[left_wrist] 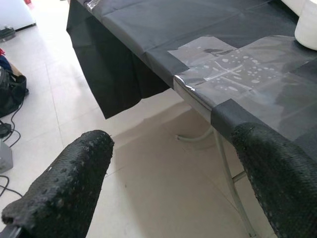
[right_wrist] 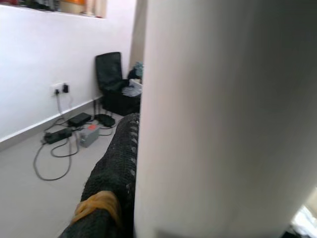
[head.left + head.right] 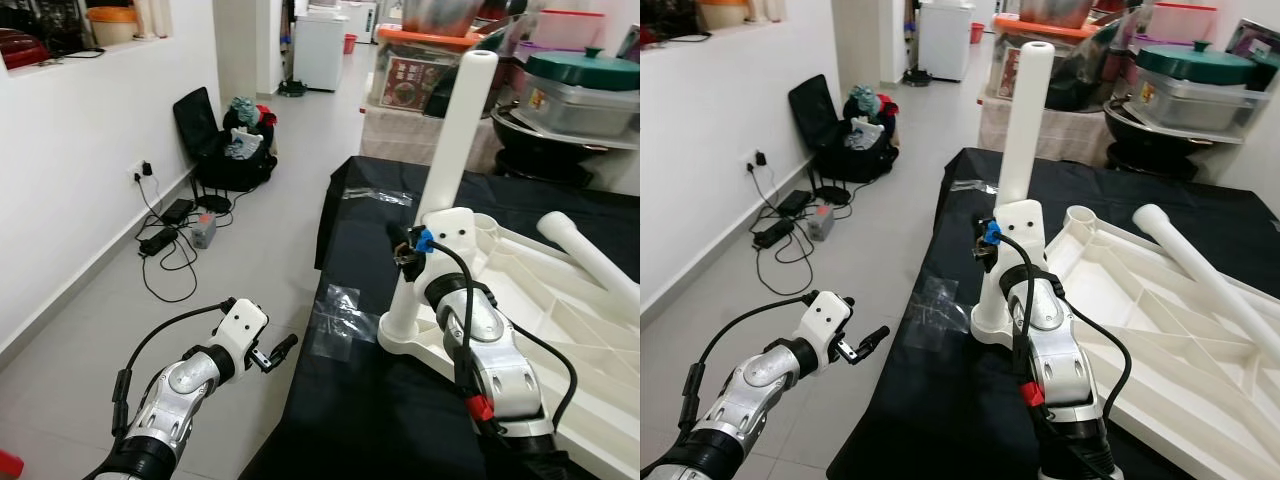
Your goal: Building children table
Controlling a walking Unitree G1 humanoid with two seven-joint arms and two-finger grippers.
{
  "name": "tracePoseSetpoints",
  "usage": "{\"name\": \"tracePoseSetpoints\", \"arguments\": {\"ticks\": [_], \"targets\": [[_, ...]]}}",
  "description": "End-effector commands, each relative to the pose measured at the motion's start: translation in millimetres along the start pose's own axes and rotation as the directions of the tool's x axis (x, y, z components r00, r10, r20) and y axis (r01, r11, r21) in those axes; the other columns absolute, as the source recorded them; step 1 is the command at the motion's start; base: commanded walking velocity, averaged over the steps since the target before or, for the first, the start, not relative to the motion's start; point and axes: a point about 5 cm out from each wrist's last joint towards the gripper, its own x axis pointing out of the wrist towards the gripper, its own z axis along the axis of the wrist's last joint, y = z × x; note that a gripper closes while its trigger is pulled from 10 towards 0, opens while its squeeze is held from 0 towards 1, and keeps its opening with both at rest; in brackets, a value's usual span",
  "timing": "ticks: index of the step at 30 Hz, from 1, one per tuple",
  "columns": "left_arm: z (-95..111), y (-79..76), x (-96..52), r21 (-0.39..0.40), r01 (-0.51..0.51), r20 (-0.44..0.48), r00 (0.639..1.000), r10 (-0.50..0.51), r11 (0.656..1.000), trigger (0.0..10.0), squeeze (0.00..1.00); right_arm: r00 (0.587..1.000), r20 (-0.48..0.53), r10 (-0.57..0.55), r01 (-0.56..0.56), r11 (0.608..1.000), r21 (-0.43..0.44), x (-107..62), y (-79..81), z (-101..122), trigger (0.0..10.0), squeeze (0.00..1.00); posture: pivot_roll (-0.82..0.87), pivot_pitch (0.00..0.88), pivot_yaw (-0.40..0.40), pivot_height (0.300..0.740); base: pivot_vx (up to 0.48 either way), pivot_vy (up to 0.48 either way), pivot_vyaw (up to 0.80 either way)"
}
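Black-draped worktop (image 3: 370, 420) carries the inverted white tabletop (image 3: 1160, 330). Upright leg (image 3: 445, 190) is grasped by right claw (image 3: 412, 250) at its corner socket; left claw (image 3: 275, 352) is held released, off-edge. Leg should be kept vertical while pressed home.

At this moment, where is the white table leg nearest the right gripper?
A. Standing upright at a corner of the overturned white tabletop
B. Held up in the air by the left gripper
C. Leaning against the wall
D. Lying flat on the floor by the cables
A: the white table leg stands upright at the near corner of the overturned tabletop, with the right gripper against it and the left gripper hovering open over the floor.
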Motion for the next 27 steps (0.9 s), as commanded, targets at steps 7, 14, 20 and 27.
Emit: {"name": "tracePoseSetpoints", "arguments": {"ticks": [7, 14, 20, 27], "targets": [[-2, -5.4, 1.5, -0.002, 0.013, -0.008, 1.0, -0.013, 1.0, 10.0, 0.0, 0.973, -0.062, 0.224, -0.228, 0.971, -0.066, -2.3, 2.3, -5, 10.0, 1.0, 0.08, 0.0, -0.092, 0.74, 0.0, 0.0, 0.0], [-3, -7.3, 1.1, -0.003, 0.015, -0.008, 1.0, -0.015, 1.0, 10.0, 0.0, 0.948, -0.017, 0.317, -0.317, 0.943, -0.104, -3.0, -5.4, 9, 10.0, 1.0, 0.08, 0.0, -0.089, 0.74, 0.0, 0.0, 0.0], [-2, -8.0, 0.9, -0.004, 0.018, -0.007, 1.0, -0.018, 1.0, 10.0, 0.0, 0.87, 0.091, 0.485, -0.47, 0.87, -0.147, -11.6, -11.6, 33, 10.0, 1.0, 0.07, 0.0, -0.086, 0.74, 0.0, 0.0, 0.0], [-3, -7.7, 0.8, -0.004, 0.02, -0.009, 1.0, -0.02, 1.0, 10.0, 0.0, 0.854, 0.079, 0.515, -0.493, 0.848, -0.194, -17.4, -9.5, 32, 10.0, 1.0, 0.07, 0.0, -0.08, 0.74, 0.0, 0.0, 0.0]]}}
